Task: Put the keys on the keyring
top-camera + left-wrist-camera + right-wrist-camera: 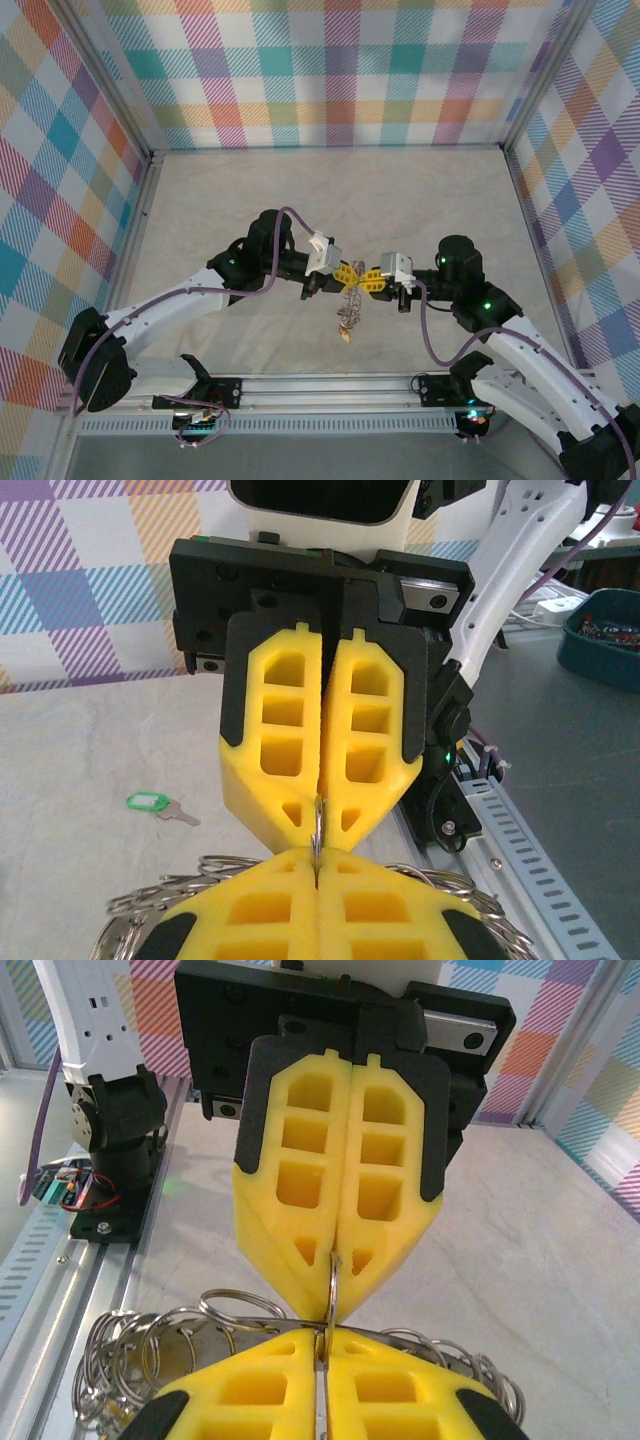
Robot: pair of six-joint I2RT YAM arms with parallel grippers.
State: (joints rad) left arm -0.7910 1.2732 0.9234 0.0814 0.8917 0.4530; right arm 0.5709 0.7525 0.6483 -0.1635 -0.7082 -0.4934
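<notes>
A: Near the middle of the table (300, 200), a touch toward 6 o'clock in the top view, what's there?
B: Both grippers, tip to tip. Left gripper (346, 272) reaches in from 9 o'clock, right gripper (373, 281) from 3 o'clock.
A: Jaws?
B: Left: yellow fingers pressed together, pinching the keyring (333, 1282). Right: same, closed on that thin wire from the opposite side. Both wrist views show the wire running straight between the two pairs of tips.
A: Ring location?
B: Held between the two grippers. Just a short piece shows in the gap.
A: Keys?
B: Silvery bunch (348, 312) hangs at 6 o'clock from the pinch point, yellowish tag (345, 337) at its low end. Can't tell if it touches the table. In the right wrist view, many small rings (150, 1345) crowd at 7 o'clock by the near fingers. Single keys are too small to pick out.
A: Anything loose?
B: One green-tagged key (152, 802) lies flat on the table, at 9 o'clock of the right gripper's tips in the left wrist view, apart from the bunch.
A: Else?
B: Teal bin (605, 645) at 2 o'clock beyond the rail (520, 850), contents unclear.
</notes>
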